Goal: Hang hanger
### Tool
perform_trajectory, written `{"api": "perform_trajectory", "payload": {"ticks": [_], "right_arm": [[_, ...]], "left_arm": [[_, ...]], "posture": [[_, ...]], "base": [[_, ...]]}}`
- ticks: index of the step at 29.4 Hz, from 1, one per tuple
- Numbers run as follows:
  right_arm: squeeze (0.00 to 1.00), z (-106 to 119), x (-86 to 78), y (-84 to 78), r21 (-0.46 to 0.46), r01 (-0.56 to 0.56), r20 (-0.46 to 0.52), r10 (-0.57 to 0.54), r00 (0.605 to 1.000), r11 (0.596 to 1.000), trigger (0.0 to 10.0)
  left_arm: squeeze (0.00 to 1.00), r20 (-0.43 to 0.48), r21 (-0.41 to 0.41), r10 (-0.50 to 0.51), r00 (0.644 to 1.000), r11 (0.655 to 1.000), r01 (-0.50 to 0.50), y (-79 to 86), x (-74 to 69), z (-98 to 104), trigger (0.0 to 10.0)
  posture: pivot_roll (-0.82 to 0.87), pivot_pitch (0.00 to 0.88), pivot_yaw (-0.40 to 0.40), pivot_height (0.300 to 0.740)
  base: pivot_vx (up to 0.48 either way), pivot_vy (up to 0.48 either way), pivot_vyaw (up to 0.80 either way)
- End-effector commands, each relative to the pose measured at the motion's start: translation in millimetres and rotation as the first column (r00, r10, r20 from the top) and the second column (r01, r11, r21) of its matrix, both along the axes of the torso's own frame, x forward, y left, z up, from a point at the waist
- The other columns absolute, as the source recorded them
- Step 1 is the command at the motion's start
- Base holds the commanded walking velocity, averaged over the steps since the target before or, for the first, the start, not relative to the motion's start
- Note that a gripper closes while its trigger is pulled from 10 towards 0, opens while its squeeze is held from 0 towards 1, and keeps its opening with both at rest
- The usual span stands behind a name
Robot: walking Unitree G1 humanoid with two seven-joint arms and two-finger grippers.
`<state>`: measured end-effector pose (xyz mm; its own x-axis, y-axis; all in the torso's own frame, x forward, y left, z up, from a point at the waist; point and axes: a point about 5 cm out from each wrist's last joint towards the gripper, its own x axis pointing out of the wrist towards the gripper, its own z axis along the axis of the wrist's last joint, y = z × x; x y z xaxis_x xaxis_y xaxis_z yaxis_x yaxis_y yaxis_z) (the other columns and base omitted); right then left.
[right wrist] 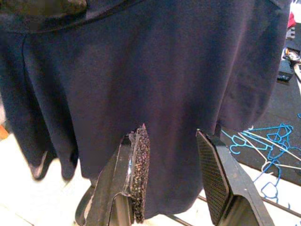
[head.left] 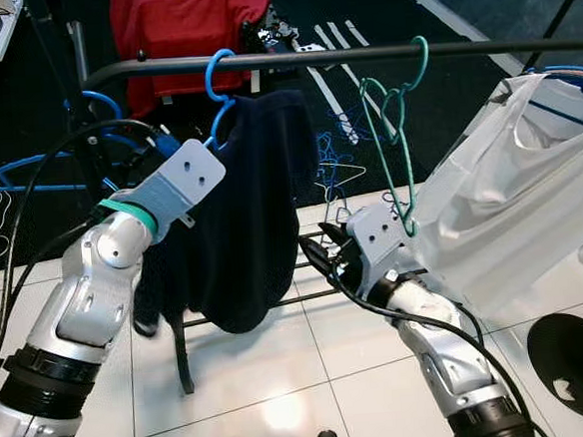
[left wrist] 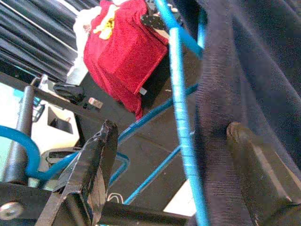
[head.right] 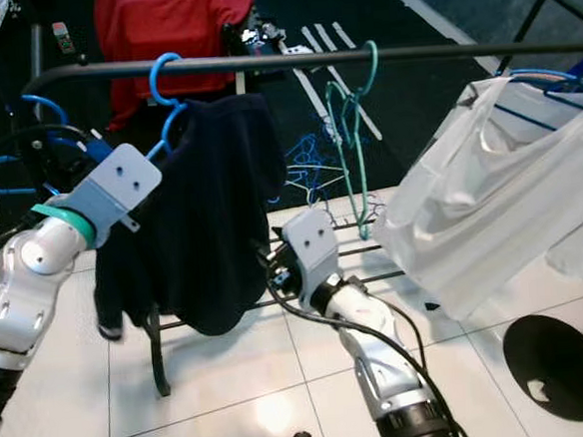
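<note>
Blue hanger (head.left: 218,79) hooked over rail (head.left: 480,47), raised left gripper (left wrist: 176,155) open around it; lower right gripper (right wrist: 171,176) open beside navy garment (head.left: 256,211).

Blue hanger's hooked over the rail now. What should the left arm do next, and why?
Probably draw the left gripper back: the blue hanger already hooks the rail carrying the dark garment, and the open fingers straddle its wire without gripping.

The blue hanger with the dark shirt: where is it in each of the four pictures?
Left eye: blue hanger hooked on the rail, left of centre.
Right eye: hook on the rail, further left.
Left wrist: blue wire between the left hand's fingers.
Right wrist: hanger not seen; the dark shirt hangs there.
Shared landmark: the dark shirt.
</note>
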<state>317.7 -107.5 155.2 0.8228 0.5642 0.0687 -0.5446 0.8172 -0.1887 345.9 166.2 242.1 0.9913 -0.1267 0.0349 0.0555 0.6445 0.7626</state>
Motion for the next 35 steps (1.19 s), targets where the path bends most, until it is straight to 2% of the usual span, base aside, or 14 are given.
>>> {"api": "perform_trajectory", "payload": {"ticks": [1, 2, 3, 6, 10, 12, 13, 15, 16, 23, 24, 27, 32, 35], "right_arm": [[0.0, -2.5, -2.8, 0.0, 0.009, -0.005, -0.003, 0.005, 1.0, 1.0, 10.0], [0.0, -2.5, -2.8, 0.0, 0.009, -0.005, -0.003, 0.005, 1.0, 1.0, 10.0], [0.0, -2.5, -2.8, -0.4, 0.008, -0.002, -0.002, 0.002, 1.0, 1.0, 10.0], [0.0, -2.5, -3.0, -1.0, 0.008, -0.001, -0.002, 0.001, 1.0, 1.0, 10.0], [0.0, -3.5, -3.8, -2.6, 0.007, 0.003, -0.004, -0.003, 1.0, 1.0, 10.0], [0.0, -4.4, -4.1, -3.2, 0.006, 0.004, -0.006, -0.004, 1.0, 1.0, 10.0], [0.0, -5.2, -4.2, -3.1, 0.005, 0.003, -0.009, -0.003, 1.0, 1.0, 10.0], [0.0, -5.7, -3.6, -2.2, 0.005, 0.001, -0.01, -0.001, 1.0, 1.0, 10.0], [0.0, -5.9, -2.9, -1.3, 0.006, -0.001, -0.011, 0.001, 1.0, 1.0, 10.0], [0.0, -5.6, -1.2, -0.1, 0.008, -0.001, -0.011, 0.001, 1.0, 1.0, 10.0], [0.0, -5.3, -0.7, 0.2, 0.008, -0.002, -0.011, 0.002, 1.0, 1.0, 10.0], [0.0, -5.4, -0.9, -0.8, 0.005, -0.001, -0.011, 0.001, 1.0, 1.0, 10.0], [0.0, -5.7, -1.1, -2.4, 0.004, 0.003, -0.012, -0.003, 1.0, 1.0, 10.0], [0.0, -5.8, -1.0, -2.0, 0.005, 0.005, -0.012, -0.005, 1.0, 1.0, 10.0]], "left_arm": [[0.0, -0.029, 0.021, -0.005, 1.0, 1.0, 0.006, -4.1, 0.5, -10.3, 9.9], [0.0, -0.029, 0.021, -0.005, 1.0, 1.0, 0.006, -4.1, 0.5, -10.3, 9.9], [0.0, -0.026, 0.015, -0.015, 1.0, 1.0, 0.016, -5.8, -0.3, -9.8, 8.8], [0.0, -0.016, 0.006, -0.023, 1.0, 1.0, 0.024, -6.4, -1.6, -8.0, 8.7], [0.0, 0.09, -0.118, -0.059, 0.994, 0.991, 0.069, -5.6, -10.3, 10.2, 9.6], [0.0, 0.157, -0.166, -0.064, 0.986, 0.982, 0.09, -3.1, -17.8, 21.7, 9.3], [0.0, 0.193, -0.204, -0.075, 0.978, 0.972, 0.115, -1.5, -26.6, 29.7, 8.4], [0.0, 0.158, -0.198, -0.104, 0.982, 0.971, 0.135, -4.3, -35.2, 27.4, 7.6], [0.0, 0.094, -0.187, -0.137, 0.986, 0.97, 0.153, -8.7, -41.4, 20.5, 7.6], [0.0, 0.002, -0.18, -0.165, 0.986, 0.97, 0.163, -19.8, -46.3, 3.6, 8.1], [0.0, -0.012, -0.18, -0.157, 0.987, 0.972, 0.153, -26.7, -43.7, -2.8, 6.7], [0.0, -0.017, -0.166, -0.141, 0.99, 0.977, 0.137, -35.7, -38.0, -10.7, 6.4], [0.0, -0.018, -0.136, -0.132, 0.991, 0.982, 0.128, -38.1, -34.8, -16.1, 6.7], [0.0, -0.026, -0.137, -0.127, 0.992, 0.983, 0.122, -41.0, -33.4, -19.6, 7.9]], "posture": [[0.05, 0.124, 0.042, 0.74], [0.05, 0.124, 0.042, 0.74], [0.04, 0.124, 0.046, 0.74], [0.04, 0.122, 0.045, 0.74], [0.05, 0.124, 0.046, 0.74], [0.06, 0.125, 0.043, 0.74], [0.06, 0.125, 0.041, 0.74], [0.07, 0.125, 0.041, 0.74], [0.07, 0.125, 0.039, 0.74], [0.07, 0.125, 0.035, 0.74], [0.07, 0.126, 0.034, 0.74], [0.06, 0.125, 0.035, 0.74], [0.07, 0.127, 0.035, 0.74], [0.06, 0.128, 0.037, 0.74]], "base": [[0.0, 0.0, 0.0], [0.0, 0.0, 0.0], [0.0, 0.0, 0.0], [0.0, 0.0, 0.0], [0.0, 0.0, 0.0], [0.0, 0.0, 0.0], [0.0, 0.0, 0.0], [0.0, 0.0, 0.0], [0.0, 0.0, 0.0], [0.0, 0.0, 0.0], [0.0, 0.0, 0.0], [0.0, 0.0, 0.0], [0.0, 0.0, 0.0], [0.0, 0.0, 0.0]]}}
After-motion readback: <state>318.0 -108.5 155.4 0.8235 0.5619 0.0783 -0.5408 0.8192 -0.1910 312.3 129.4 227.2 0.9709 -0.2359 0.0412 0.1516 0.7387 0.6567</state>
